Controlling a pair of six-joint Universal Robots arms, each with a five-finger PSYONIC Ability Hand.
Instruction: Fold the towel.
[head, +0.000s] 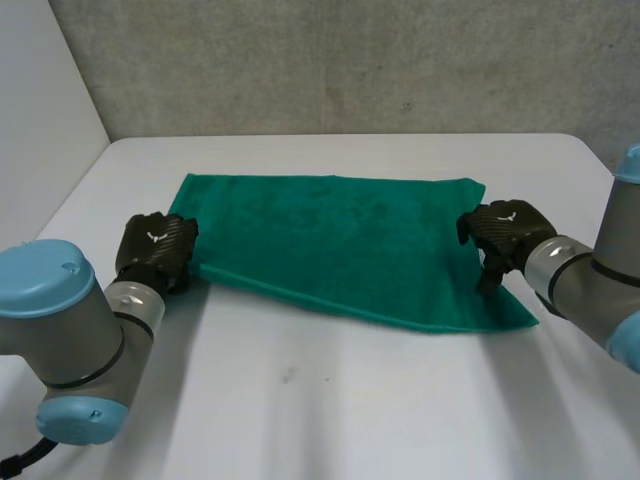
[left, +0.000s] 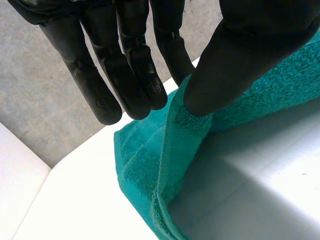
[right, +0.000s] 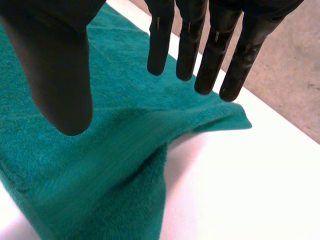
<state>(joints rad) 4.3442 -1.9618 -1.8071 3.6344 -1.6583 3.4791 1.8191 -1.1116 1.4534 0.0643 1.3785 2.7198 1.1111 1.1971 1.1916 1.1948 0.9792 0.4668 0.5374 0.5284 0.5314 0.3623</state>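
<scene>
A green towel (head: 330, 240) lies spread across the white table (head: 330, 400), its near edge running slantwise from left to right. My left hand (head: 155, 245) is at the towel's left edge. In the left wrist view the left hand (left: 240, 50) pinches a raised fold of the towel (left: 150, 170) between its thumb and a finger. At the towel's right edge is my right hand (head: 505, 232). In its wrist view the right hand (right: 55, 65) hovers with straight fingers and thumb spread apart just above the towel (right: 100, 165), whose corner sits slightly humped off the table.
A grey wall (head: 350, 60) stands behind the table's far edge, and a white wall (head: 40, 100) rises at the left. Bare tabletop stretches between the towel and the near edge.
</scene>
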